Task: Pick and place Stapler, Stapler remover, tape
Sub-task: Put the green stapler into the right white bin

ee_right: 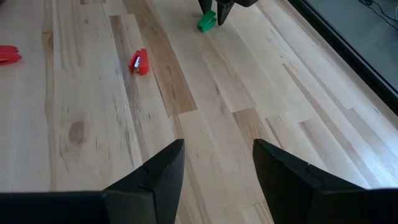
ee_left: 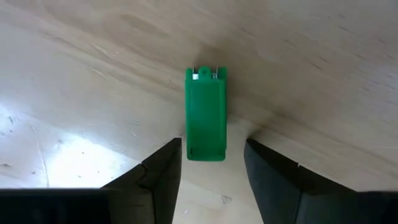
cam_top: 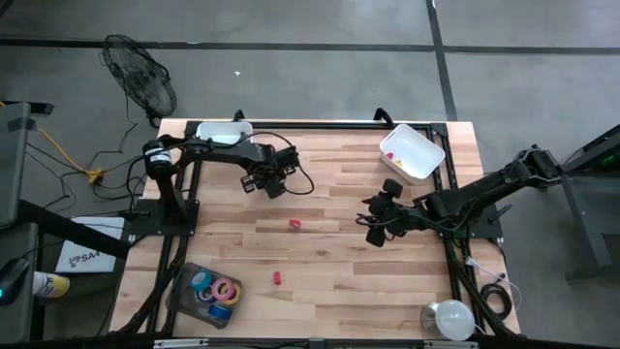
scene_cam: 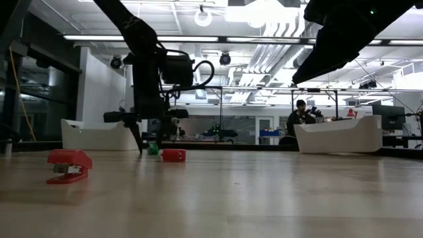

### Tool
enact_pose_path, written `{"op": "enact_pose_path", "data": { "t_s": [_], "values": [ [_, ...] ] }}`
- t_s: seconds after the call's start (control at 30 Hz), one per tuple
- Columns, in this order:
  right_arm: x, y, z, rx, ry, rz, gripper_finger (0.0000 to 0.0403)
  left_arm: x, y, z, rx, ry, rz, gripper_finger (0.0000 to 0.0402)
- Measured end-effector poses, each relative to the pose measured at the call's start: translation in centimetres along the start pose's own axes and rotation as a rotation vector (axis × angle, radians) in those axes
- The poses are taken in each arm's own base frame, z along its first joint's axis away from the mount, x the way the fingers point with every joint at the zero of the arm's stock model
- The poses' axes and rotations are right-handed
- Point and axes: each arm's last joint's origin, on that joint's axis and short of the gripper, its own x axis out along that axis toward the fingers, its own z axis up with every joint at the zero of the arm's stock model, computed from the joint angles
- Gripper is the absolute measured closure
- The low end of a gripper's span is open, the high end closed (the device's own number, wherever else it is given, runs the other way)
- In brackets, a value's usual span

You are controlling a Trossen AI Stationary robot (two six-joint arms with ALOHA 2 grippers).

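Left gripper (ee_left: 211, 163) unclenched over green stapler (ee_left: 206, 114) | red stapler (ee_right: 138, 61) nearby | right gripper (ee_right: 217, 168) unclenched

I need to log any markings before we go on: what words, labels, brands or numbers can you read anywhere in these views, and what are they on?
"SA": dark letters on a white sheet on the floor left of the table; the rest cannot be read.
No lettering shows on the green stapler, the red staplers, the tape rolls or the white bins.
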Motion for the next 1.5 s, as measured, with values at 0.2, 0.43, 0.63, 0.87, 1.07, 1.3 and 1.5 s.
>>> {"op": "enact_pose_path", "data": {
  "t_s": [0.2, 0.43, 0.63, 0.87, 1.07, 1.3, 1.5],
  "values": [
    [0.00, 0.00, 0.00, 0.000, 0.000, 0.000, 0.0219, -0.05, 0.03, 0.47, 0.013, -0.001, 0.007, 0.0231],
    [0.00, 0.01, 0.00, 0.008, 0.000, 0.001, 0.0219, -0.07, 0.02, 0.62, -0.008, -0.006, 0.007, 0.0231],
    [0.00, 0.00, 0.00, 0.008, 0.000, 0.001, 0.0219, -0.08, -0.04, 0.67, -0.045, -0.024, -0.001, 0.0231],
    [0.00, 0.01, 0.00, 0.008, 0.000, 0.001, 0.0219, -0.09, 0.00, 0.75, -0.040, -0.043, 0.002, 0.0231],
    [0.00, 0.00, 0.00, 0.008, 0.000, 0.001, 0.0219, -0.10, -0.02, 0.78, -0.036, -0.048, -0.001, 0.0231],
    [0.00, 0.01, 0.00, 0.008, 0.000, 0.001, 0.0219, -0.10, -0.04, 0.84, -0.050, -0.068, -0.004, 0.0231],
    [0.00, 0.01, 0.00, 0.008, 0.000, 0.001, 0.0219, -0.10, -0.05, 0.85, -0.051, -0.069, -0.006, 0.0231]
  ]
}}
